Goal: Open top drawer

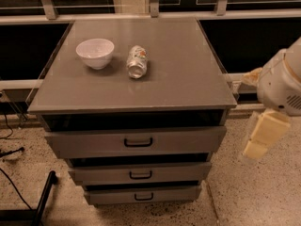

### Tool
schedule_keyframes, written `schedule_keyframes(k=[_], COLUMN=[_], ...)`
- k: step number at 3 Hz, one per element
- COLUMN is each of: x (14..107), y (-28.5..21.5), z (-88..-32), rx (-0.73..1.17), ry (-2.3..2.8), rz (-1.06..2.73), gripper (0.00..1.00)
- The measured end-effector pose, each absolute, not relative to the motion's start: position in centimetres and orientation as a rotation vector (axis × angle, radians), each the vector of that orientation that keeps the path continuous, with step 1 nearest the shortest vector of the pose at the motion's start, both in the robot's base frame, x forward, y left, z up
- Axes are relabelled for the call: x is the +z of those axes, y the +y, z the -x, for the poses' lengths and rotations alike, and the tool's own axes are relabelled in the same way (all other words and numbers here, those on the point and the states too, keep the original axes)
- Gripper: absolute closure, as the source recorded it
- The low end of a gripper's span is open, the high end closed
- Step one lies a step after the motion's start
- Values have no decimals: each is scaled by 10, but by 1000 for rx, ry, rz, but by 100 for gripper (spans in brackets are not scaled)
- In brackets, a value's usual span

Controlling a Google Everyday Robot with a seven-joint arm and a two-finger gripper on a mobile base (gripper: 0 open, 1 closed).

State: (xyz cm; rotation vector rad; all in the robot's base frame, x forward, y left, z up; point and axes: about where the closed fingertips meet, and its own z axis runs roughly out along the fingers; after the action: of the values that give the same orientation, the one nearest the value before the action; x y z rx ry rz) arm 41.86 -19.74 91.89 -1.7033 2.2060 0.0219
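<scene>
A white bowl (95, 52) and a can (137, 61) on its side rest on the grey worktop (188, 79). The top drawer (136, 142) sits just under it. The gripper (263, 138) hangs to the right, above speckled floor (244, 192) (wide or closed, I cannot tell).

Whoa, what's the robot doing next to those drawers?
A robot is at a grey cabinet with three drawers. Its gripper hangs to the right of the cabinet, not touching the top drawer or its black handle. A white bowl and a tipped-over can sit on top.
</scene>
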Motion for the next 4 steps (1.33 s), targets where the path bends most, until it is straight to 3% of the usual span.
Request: schedule_keyframes(k=[4], x=[834], y=[-160], z=[-416], rx=[126], ry=[2103], rz=[1720], gripper=[0])
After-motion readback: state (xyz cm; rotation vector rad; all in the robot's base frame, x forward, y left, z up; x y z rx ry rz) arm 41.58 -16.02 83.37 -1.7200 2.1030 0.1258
